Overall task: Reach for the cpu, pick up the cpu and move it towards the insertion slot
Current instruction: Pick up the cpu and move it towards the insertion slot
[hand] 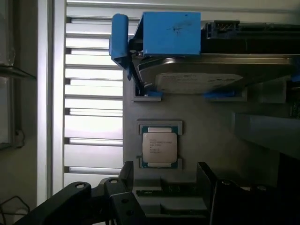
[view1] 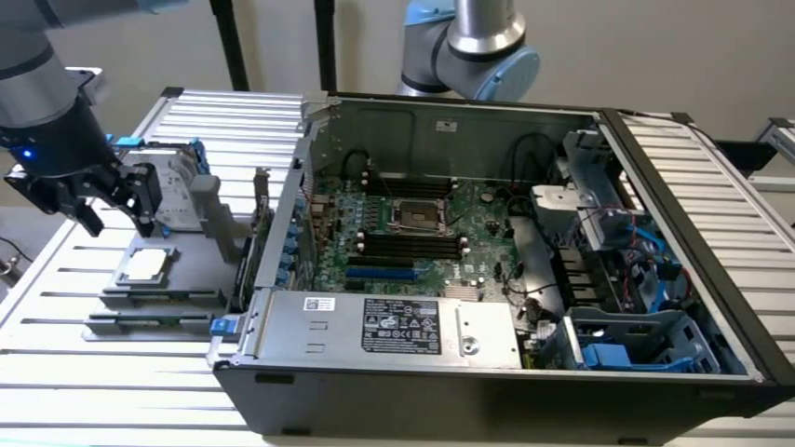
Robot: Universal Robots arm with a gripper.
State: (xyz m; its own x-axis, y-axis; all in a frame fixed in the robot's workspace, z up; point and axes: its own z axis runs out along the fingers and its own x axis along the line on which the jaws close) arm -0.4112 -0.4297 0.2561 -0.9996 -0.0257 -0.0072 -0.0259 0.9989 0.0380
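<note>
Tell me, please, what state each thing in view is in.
cpu, lying flat in its holder, silver face up, not gripped.
gripper, open and empty, above the cpu.
insertion slot, dark centre showing, no chip in it.
computer case, open, its inside exposed.
hard drive, propped in its holder, blue bracket on.

One cpu [hand: 160, 147], one insertion slot [view1: 418, 215], one hard drive [hand: 201, 82], one tool [view1: 118, 221].
</note>
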